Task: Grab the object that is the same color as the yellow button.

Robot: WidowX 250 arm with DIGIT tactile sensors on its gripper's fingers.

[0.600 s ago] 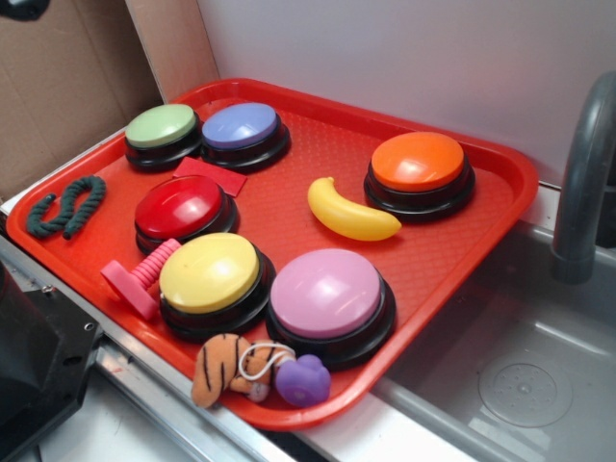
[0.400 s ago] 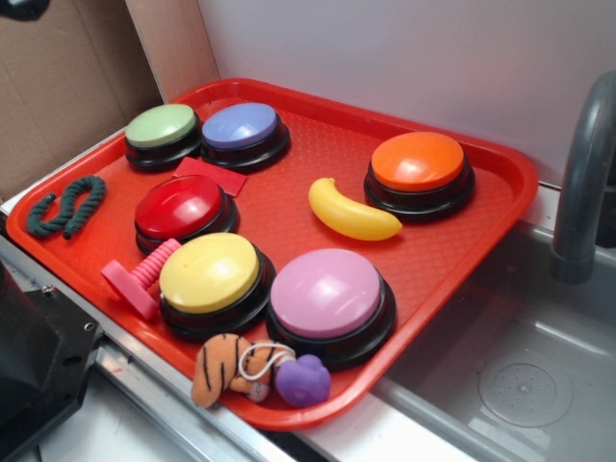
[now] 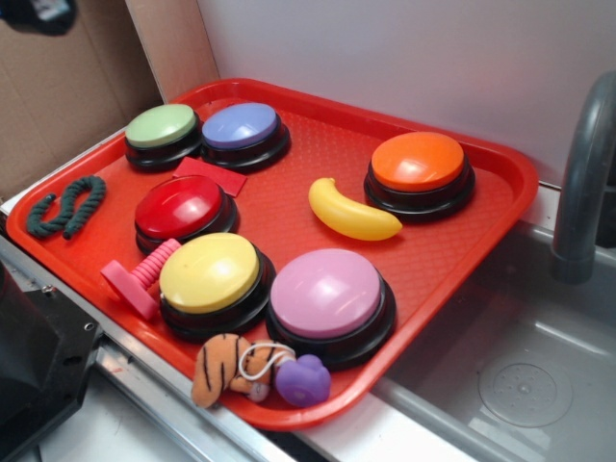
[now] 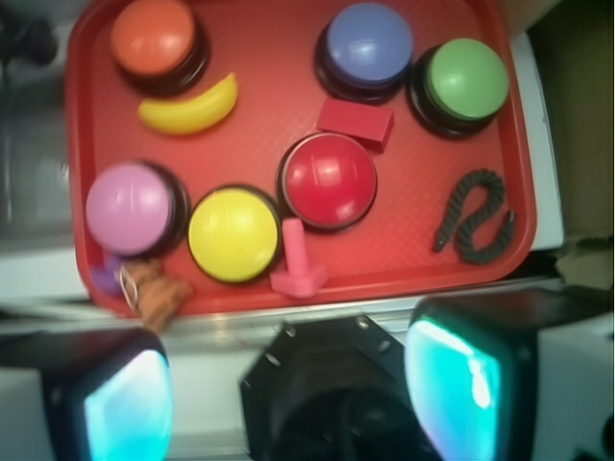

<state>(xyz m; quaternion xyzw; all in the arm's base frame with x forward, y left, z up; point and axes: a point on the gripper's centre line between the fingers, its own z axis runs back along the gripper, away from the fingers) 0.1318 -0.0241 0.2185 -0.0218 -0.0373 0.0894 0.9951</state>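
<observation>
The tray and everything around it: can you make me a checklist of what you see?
Surface: red tray, beside a grey sink.
Job's things: yellow banana lying free between the orange button and pink button; yellow button near the front.
Clutter: red button, blue button, green button, dark rope, tiger toy, purple toy.
Gripper: gripper open, above the tray's near edge, holding nothing.
Cables: nothing seen.
Surroundings: cardboard, white wall, faucet.
</observation>
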